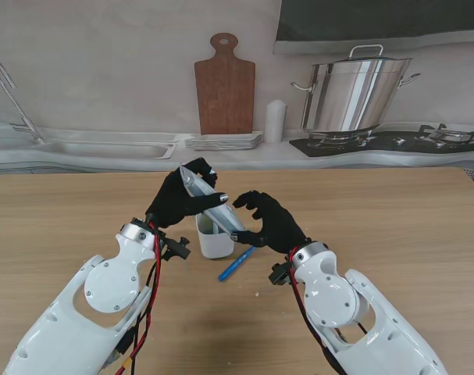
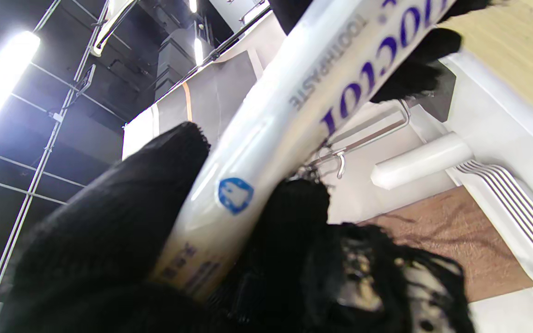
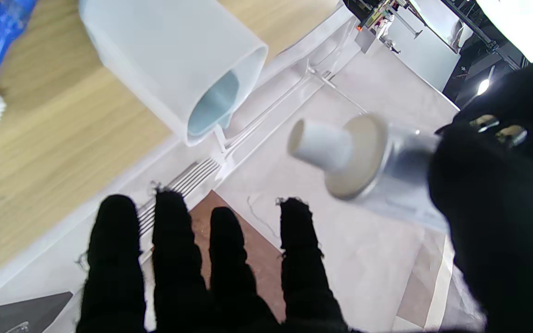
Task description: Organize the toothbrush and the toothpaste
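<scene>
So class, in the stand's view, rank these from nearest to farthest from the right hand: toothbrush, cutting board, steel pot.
1. Toothbrush, on the table just left of the right hand.
2. Cutting board, leaning on the far wall.
3. Steel pot, far right, on the stove.

Even soft daylight on table, ceiling lamp glare in wrist views, close toothpaste tube [image 2: 266, 138] blurred

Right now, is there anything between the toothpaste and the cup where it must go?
Nothing visible. The left hand holds the toothpaste tilted over the cup, whose mouth looks open. The right hand is beside the tube's cap end.
</scene>
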